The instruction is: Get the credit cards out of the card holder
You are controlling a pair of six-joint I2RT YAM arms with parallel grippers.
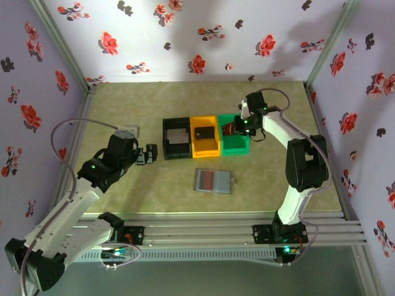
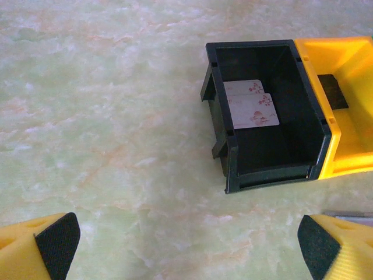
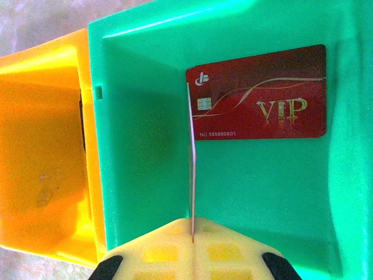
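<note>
With the right gripper [image 3: 192, 248] closed on an edge-on credit card [image 3: 191, 163] over the green bin [image 3: 140, 151], the deposit step appears in hand and next calls for release; the left gripper [image 2: 187, 248] stands open, and the card holder [image 1: 213, 181] lies on the table [image 1: 123, 111].

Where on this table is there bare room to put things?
Crowded: black bin, orange bin and green bin abut, left gripper beside the black, right gripper over the green. Bare table runs behind them to the back wall, and between card holder and right arm.
</note>
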